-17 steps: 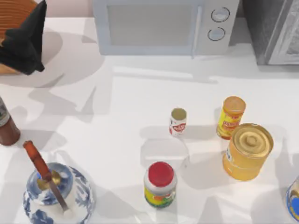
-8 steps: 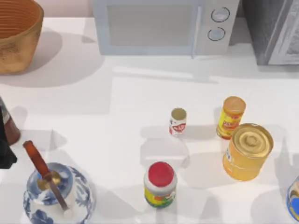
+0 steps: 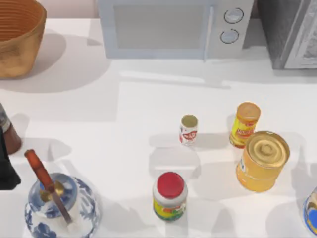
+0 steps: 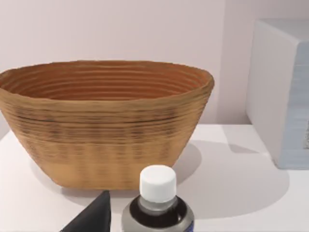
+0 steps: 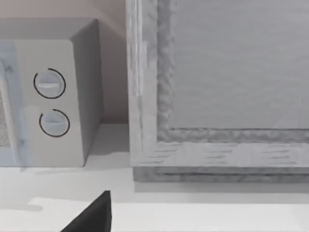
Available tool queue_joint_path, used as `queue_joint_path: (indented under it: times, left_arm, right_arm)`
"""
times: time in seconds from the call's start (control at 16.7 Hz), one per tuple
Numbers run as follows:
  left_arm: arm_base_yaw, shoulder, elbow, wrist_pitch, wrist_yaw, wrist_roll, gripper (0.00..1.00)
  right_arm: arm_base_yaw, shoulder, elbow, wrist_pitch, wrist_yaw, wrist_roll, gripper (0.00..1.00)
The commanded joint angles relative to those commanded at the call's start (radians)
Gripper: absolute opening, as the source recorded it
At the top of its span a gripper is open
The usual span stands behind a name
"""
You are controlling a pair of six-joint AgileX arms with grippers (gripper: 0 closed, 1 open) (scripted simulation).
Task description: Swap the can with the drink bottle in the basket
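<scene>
Left pincer (image 3: 6, 166) sits beside the bottle (image 3: 7, 133), its opening impossible to tell; slim, rigid, smooth, probably light, the bottle wants a mid-body grip.

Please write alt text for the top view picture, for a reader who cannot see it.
A white table seen from above, with a wicker basket at the far left corner, a small white drink bottle in the middle, and the left gripper beside a dark bottle at the left edge. A microwave stands at the back.
</scene>
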Motion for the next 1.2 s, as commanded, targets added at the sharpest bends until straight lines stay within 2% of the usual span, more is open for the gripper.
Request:
queue_joint_path:
  times: [0.24, 0.48, 1.2]
  left_arm:
    - [0.012, 0.033, 0.006, 0.020, -0.001, -0.001, 1.00]
    - [0.064, 0.179, 0.033, 0.152, 0.009, 0.001, 1.00]
    - [0.205, 1.024, 0.071, 0.794, 0.131, 0.046, 1.00]
  right_arm:
    - [0.000, 0.000, 0.000, 0.000, 0.000, 0.000, 1.00]
    - [0.000, 0.000, 0.000, 0.000, 0.000, 0.000, 1.00]
    - [0.000, 0.000, 0.000, 0.000, 0.000, 0.000, 1.00]
